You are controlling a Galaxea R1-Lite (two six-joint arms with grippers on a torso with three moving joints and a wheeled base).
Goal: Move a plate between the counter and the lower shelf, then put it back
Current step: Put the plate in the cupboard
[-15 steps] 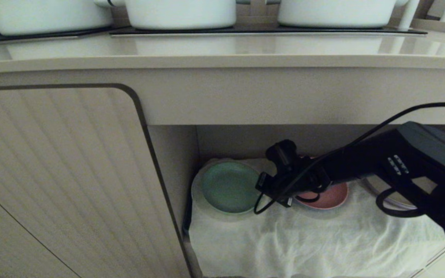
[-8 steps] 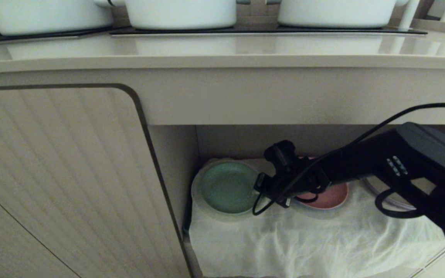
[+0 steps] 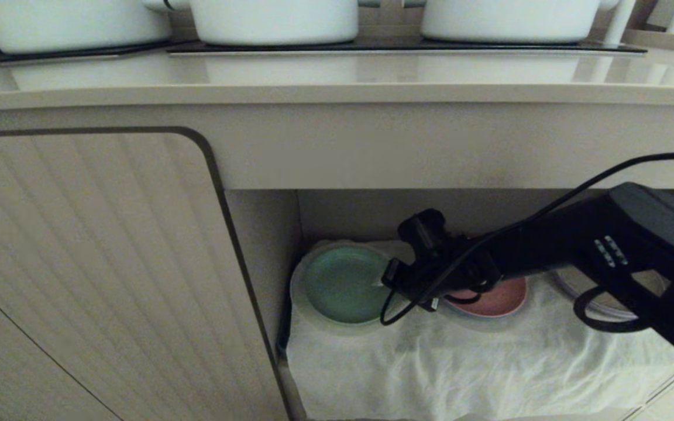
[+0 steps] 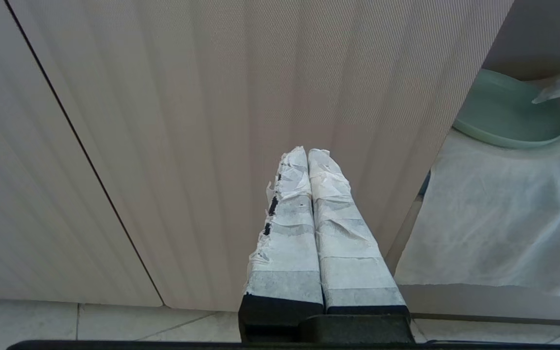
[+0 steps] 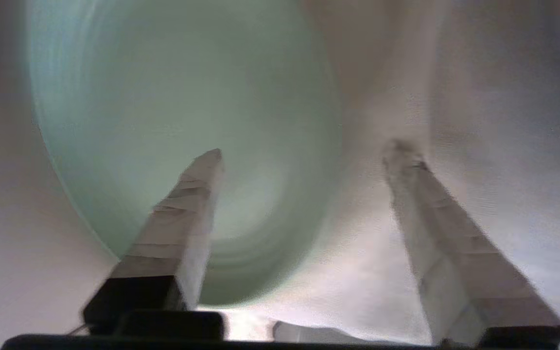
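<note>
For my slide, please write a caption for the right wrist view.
Open right gripper straddling the rim of the green plate on the white cloth.

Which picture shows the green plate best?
The head view: the whole plate lies on the lower shelf, beside the right gripper. The left wrist view catches part of it; the right wrist view shows it close and blurred.

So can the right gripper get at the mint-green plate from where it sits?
Probably yes. The right gripper is open at the mint-green plate, one finger over its rim, on the lower shelf; nothing stands between them.
</note>
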